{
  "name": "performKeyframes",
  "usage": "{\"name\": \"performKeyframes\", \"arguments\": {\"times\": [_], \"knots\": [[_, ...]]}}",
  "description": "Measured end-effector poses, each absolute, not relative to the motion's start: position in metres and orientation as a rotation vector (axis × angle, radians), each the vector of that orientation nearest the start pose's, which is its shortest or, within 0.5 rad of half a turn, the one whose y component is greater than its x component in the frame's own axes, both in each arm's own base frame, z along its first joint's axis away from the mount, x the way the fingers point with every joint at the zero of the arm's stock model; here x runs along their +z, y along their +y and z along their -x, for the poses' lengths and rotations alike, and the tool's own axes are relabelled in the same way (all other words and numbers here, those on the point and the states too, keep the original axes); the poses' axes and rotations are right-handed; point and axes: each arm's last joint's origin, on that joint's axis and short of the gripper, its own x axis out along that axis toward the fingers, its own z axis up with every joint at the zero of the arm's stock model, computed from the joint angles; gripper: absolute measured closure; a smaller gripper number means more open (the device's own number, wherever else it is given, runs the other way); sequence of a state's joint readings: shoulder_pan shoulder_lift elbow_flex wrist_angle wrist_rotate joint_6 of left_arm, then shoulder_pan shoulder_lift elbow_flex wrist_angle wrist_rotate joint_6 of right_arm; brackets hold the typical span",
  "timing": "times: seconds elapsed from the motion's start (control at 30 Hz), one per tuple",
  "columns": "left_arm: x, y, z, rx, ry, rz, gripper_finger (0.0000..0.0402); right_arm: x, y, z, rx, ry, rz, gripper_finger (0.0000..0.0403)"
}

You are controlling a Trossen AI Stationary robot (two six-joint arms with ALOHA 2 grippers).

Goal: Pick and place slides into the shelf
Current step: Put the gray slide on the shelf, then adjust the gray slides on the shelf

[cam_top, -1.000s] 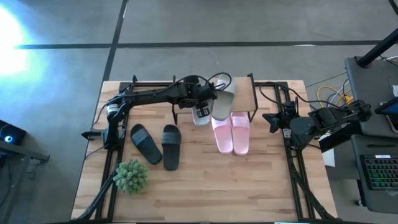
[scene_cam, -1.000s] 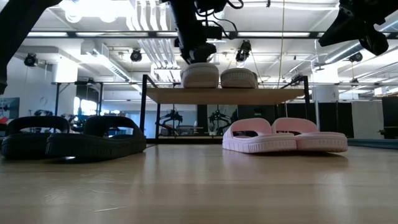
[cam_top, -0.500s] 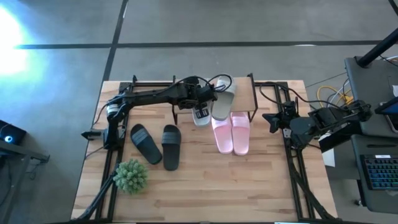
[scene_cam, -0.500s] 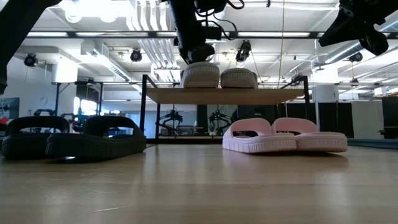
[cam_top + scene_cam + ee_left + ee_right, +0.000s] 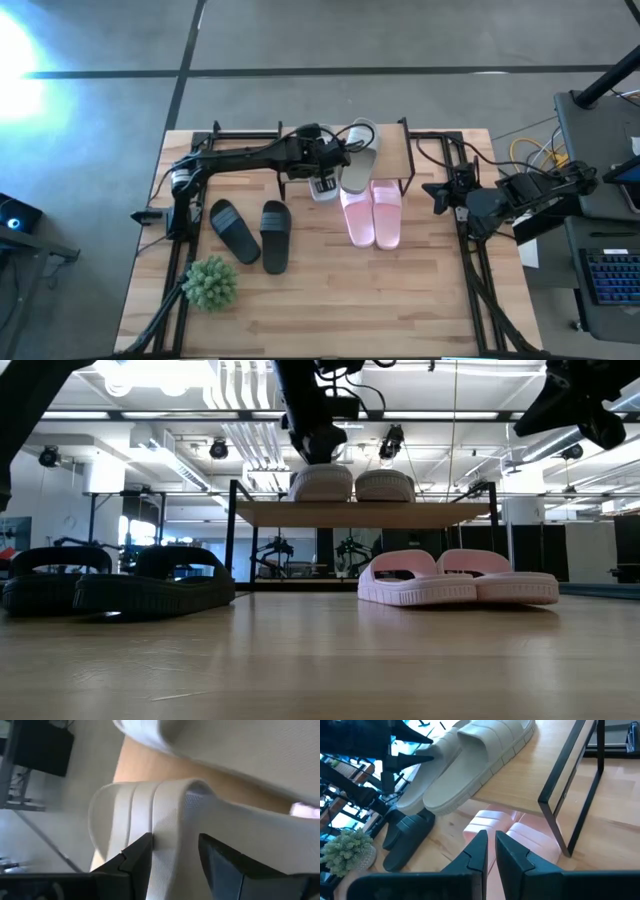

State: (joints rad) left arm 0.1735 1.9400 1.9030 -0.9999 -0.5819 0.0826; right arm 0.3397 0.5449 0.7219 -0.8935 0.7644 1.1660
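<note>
Two light grey-white slides (image 5: 322, 482) (image 5: 384, 485) rest sole-down, side by side, on the shelf's wooden board (image 5: 420, 513). My left gripper (image 5: 318, 452) is open just above the left one. In the left wrist view its fingers (image 5: 175, 855) stand over that slide's ribbed strap (image 5: 170, 805). The pink pair (image 5: 372, 215) lies on the table, toes under the shelf (image 5: 392, 150). The black pair (image 5: 250, 232) lies to the shelf's left and nearer. My right gripper (image 5: 490, 852) is shut and empty at the table's right side (image 5: 443, 195).
A green spiky plant ball (image 5: 210, 283) stands at the table's near left. The shelf's thin black legs (image 5: 570, 795) stand around the pink slides' toes. Bare wood lies along the table's near edge (image 5: 350, 310). Cables and a keyboard lie beyond the right edge.
My left gripper is still just above the left grey-white slide, which stays in place on the shelf board.
</note>
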Motion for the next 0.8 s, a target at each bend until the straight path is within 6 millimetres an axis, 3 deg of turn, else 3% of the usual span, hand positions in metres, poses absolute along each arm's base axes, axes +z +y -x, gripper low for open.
{"name": "performKeyframes", "arguments": {"times": [0.13, 0.4, 0.67, 0.8], "knots": [[0.328, 0.084, -0.397, 0.654, 1.057, -0.319, 0.0257, 0.282, 0.012, -0.093, -0.693, 0.315, -0.727, 0.0374], [0.345, 0.083, -0.391, 0.659, 0.956, -0.217, 0.0257, 0.281, 0.012, -0.093, -0.693, 0.318, -0.726, 0.0374], [0.354, 0.081, -0.380, 0.624, 0.971, -0.195, 0.0257, 0.281, 0.012, -0.093, -0.692, 0.319, -0.726, 0.0374], [0.352, 0.073, -0.369, 0.498, 1.045, -0.031, 0.0257, 0.281, 0.012, -0.093, -0.689, 0.322, -0.728, 0.0374]]}}
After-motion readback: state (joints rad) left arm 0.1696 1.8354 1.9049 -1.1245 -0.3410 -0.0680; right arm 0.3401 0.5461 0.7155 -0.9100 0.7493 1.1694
